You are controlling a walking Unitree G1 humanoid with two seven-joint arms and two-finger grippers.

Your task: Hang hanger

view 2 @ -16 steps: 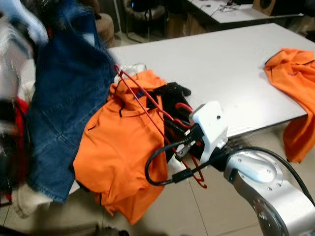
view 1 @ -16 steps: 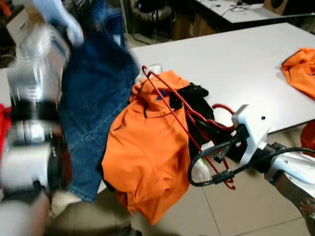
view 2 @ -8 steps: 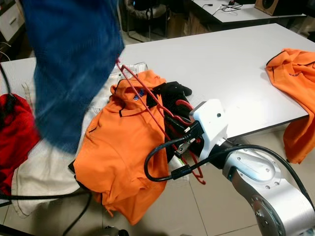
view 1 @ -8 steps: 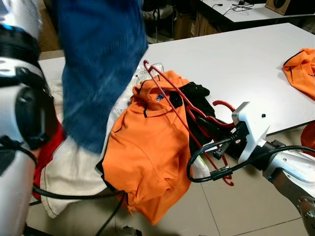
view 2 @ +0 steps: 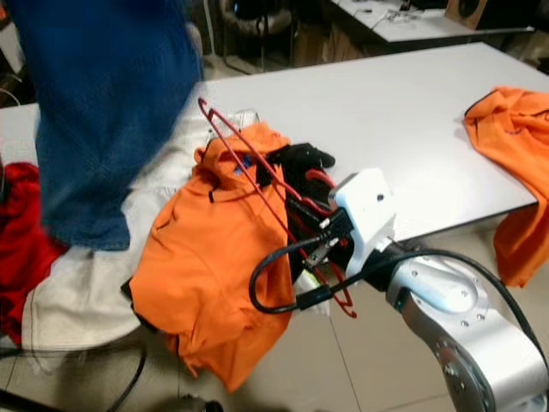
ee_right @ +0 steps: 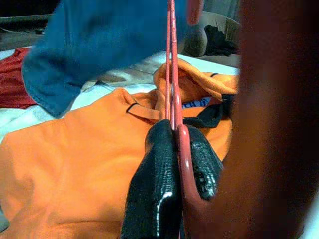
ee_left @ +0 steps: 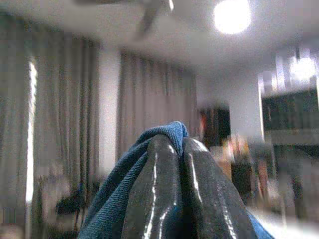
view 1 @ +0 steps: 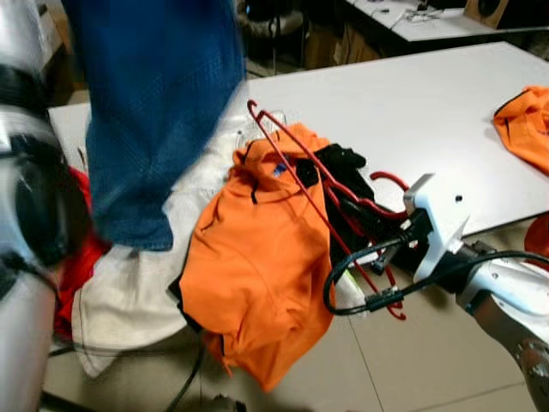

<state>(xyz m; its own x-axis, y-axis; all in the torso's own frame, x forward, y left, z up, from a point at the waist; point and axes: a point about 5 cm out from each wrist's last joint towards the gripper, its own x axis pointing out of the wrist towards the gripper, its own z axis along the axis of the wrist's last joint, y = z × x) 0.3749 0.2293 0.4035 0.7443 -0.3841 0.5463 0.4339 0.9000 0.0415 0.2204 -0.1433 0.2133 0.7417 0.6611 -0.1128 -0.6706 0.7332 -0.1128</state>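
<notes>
A red wire hanger (view 1: 296, 176) slants up over an orange shirt (view 1: 257, 266) that droops off the white table's (view 1: 412, 94) front edge. My right gripper (ee_right: 180, 149) is shut on the hanger's middle, by the hook, and red wire (ee_right: 172, 74) runs up between its fingers. In the eye views that gripper (view 1: 382, 240) sits just off the table's front edge. My left gripper (ee_left: 180, 144) is raised high, shut on a blue denim garment (view 1: 163, 103) that hangs down at the left, its hem above a white cloth (view 1: 129, 292).
A black garment (view 1: 343, 163) lies under the hanger beside the orange shirt. A red garment (view 1: 77, 266) sits at the far left. A second orange shirt (view 1: 525, 124) drapes over the table's right edge. My left arm (view 1: 26, 189) looms close at the left. Tiled floor (view 1: 412, 360) lies below.
The left arm has swung the blue garment up, uncovering the white cloth. The right gripper and hanger have barely moved.
</notes>
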